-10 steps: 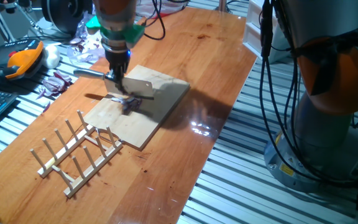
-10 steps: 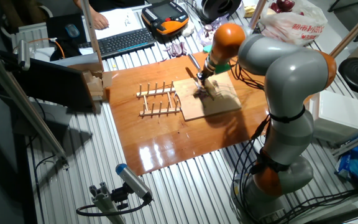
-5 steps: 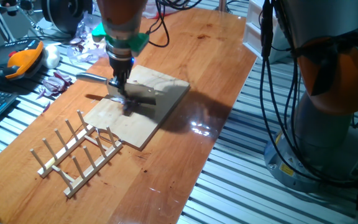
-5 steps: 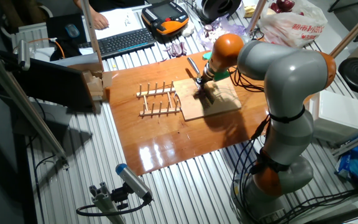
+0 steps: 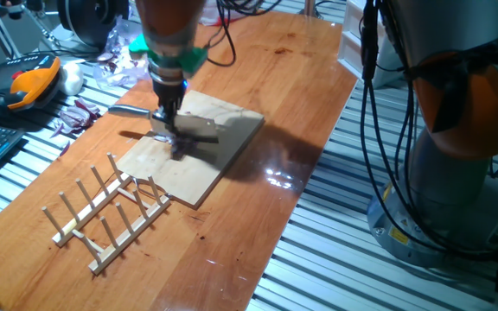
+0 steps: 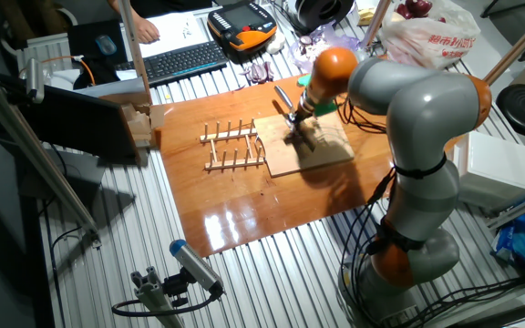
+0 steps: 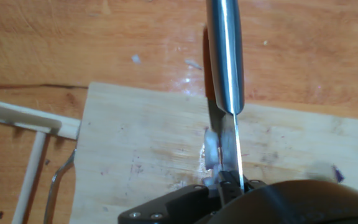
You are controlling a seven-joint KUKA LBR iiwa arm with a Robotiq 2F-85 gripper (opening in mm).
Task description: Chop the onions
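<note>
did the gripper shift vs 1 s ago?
Yes. In one fixed view the gripper sits slightly lower over the cutting board, and the knife has tilted down flatter.

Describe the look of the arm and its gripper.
The arm is made of bulky rounded grey segments with orange joints. Black cables hang along its body. A teal-green collar sits at the wrist above the gripper, which is narrow and dark. No markings are readable.
</note>
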